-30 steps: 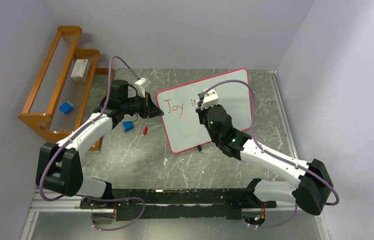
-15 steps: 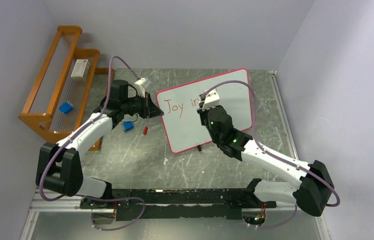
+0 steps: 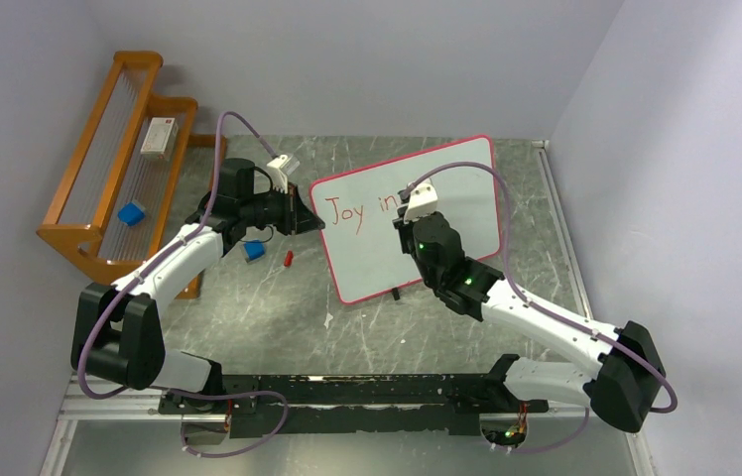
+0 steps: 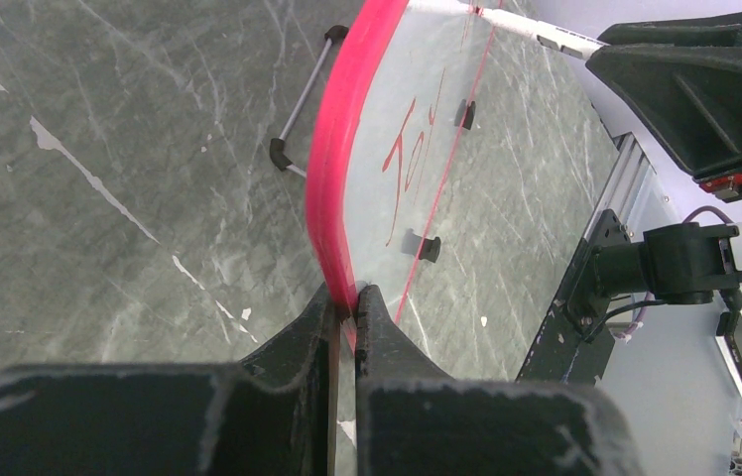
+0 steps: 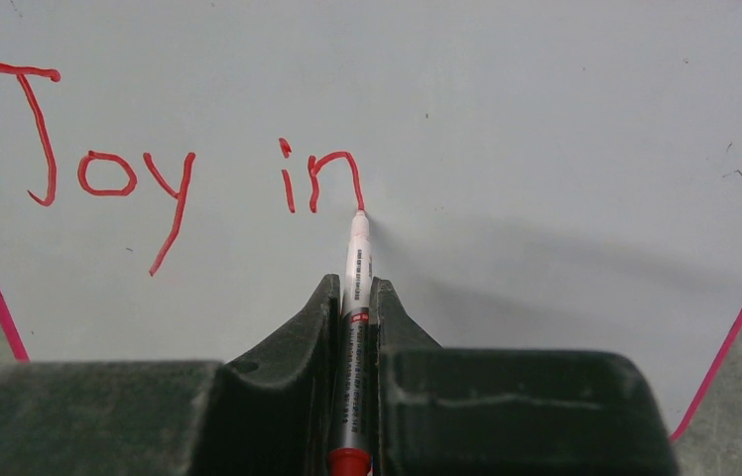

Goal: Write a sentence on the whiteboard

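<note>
The whiteboard [image 3: 456, 183] stands tilted on its small black feet at the table's middle back, with "Joy in" written on it in red. My left gripper [image 3: 308, 220] is shut on the board's red left edge [image 4: 332, 178], the fingertips [image 4: 346, 300] pinching the border. My right gripper [image 3: 409, 211] is shut on a white and red marker [image 5: 356, 258]. The marker's tip touches the whiteboard [image 5: 546, 129] at the foot of the "n". In the right wrist view the right gripper [image 5: 352, 290] holds the marker upright between its fingers.
A wooden rack [image 3: 99, 188] stands at the left wall with a white box [image 3: 158, 135] and a blue block [image 3: 131, 213] on it. A blue object [image 3: 254, 251] and a small red cap [image 3: 289, 258] lie left of the board. Walls close in left and right.
The right gripper has drawn the marker a little right and down, and the "n" after "i" now shows whole. The left gripper has not moved.
</note>
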Controlling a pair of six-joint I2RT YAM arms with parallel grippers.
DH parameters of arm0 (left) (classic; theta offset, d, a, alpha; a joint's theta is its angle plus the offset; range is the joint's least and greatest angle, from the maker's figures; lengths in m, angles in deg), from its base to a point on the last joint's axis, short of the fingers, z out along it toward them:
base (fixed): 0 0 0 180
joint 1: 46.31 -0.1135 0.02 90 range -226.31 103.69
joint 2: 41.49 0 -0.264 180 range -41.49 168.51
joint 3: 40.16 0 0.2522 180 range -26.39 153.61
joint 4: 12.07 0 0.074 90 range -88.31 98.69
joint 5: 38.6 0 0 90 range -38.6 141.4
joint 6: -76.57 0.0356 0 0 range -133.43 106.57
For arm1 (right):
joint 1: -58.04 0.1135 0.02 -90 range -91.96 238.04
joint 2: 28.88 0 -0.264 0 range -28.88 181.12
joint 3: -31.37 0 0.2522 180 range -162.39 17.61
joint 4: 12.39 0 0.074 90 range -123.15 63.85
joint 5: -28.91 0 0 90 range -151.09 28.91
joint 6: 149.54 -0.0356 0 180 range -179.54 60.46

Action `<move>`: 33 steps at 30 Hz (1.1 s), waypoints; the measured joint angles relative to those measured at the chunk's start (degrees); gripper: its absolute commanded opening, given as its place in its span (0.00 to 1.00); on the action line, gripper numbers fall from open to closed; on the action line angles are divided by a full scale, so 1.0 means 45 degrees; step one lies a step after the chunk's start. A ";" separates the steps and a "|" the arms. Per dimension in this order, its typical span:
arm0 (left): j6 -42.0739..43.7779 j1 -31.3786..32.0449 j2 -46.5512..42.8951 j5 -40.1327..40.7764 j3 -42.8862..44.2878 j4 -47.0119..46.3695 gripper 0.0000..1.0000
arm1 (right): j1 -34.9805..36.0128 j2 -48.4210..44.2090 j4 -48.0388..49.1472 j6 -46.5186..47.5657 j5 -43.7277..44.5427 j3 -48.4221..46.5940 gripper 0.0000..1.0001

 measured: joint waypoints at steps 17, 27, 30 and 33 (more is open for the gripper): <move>-0.0005 0.0000 0.0000 0.0005 0.0000 0.0000 0.05 | 0.0665 -0.1496 0.0024 0.0330 -0.0175 0.0568 0.00; -0.0010 0.0000 0.0000 0.0024 0.0000 0.0000 0.05 | 0.1778 -0.2409 0.0291 0.0636 -0.0155 0.1681 0.00; -0.0015 0.0000 0.0000 0.0039 0.0000 -0.0005 0.05 | 0.2132 -0.2467 0.0447 0.0782 -0.0146 0.2035 0.00; -0.0019 0.0000 0.0000 0.0039 0.0000 -0.0005 0.05 | 0.2560 -0.2443 0.0622 0.0918 -0.0121 0.2322 0.00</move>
